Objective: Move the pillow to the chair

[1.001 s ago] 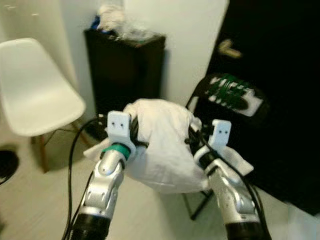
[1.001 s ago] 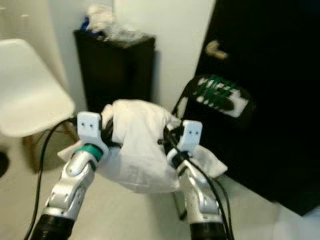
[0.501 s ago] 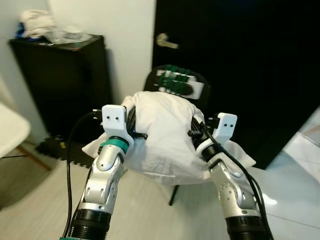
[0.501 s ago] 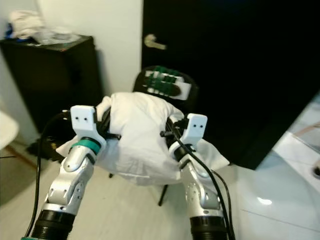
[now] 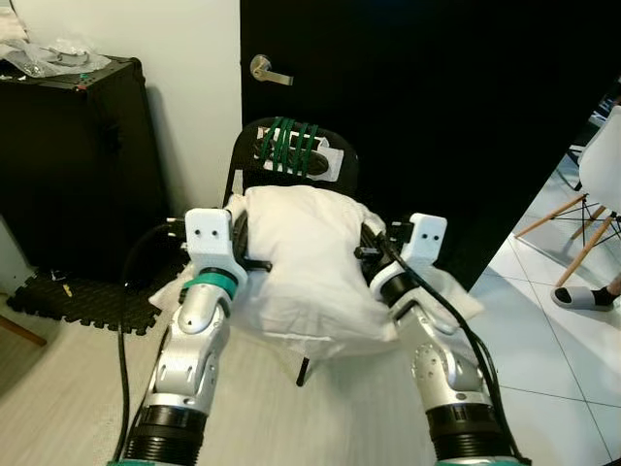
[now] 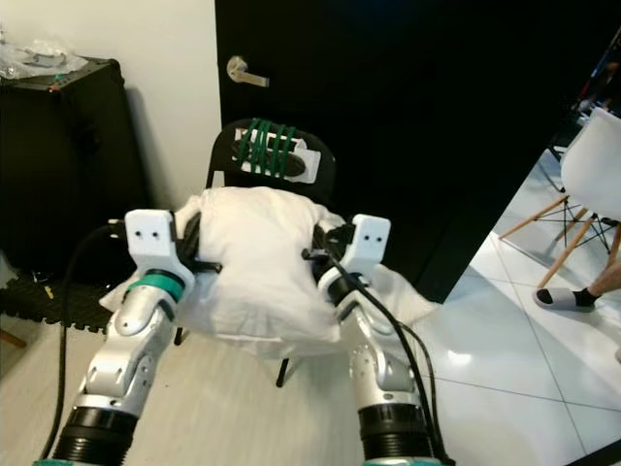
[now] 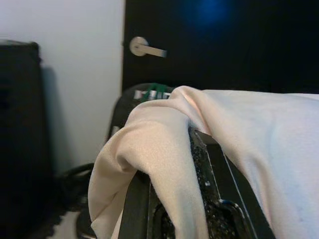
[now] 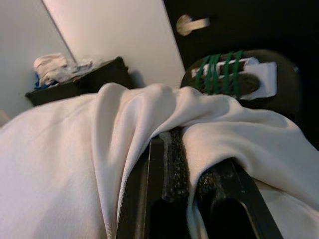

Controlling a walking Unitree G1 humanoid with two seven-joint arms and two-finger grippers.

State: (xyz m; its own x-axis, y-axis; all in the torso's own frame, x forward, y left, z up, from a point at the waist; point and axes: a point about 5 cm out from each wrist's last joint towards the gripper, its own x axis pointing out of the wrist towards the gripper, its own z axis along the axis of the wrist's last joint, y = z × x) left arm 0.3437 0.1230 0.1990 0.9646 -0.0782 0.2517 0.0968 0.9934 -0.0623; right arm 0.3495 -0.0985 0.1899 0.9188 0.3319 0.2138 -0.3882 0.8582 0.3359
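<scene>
I have the white pillow point(image 5: 306, 262) carried between both arms, the left hand point(image 5: 233, 254) pinched on its left edge and the right hand point(image 5: 376, 254) pinched on its right edge, cloth bunched over the black fingers point(image 7: 209, 169) in the wrist views. A second ago the head camera looked past a white chair and a cabinet; the robot has since turned, and the black folding chair point(image 5: 291, 155) with green cord wound round its back now stands squarely ahead, in front of the dark door point(image 5: 437, 97). The pillow hangs just before that chair, hiding its seat, so I cannot tell whether it touches yet. I judge the carry nearly over: lower and release onto the seat. A person's foot point(image 5: 582, 294) shows at the far right, well apart.
</scene>
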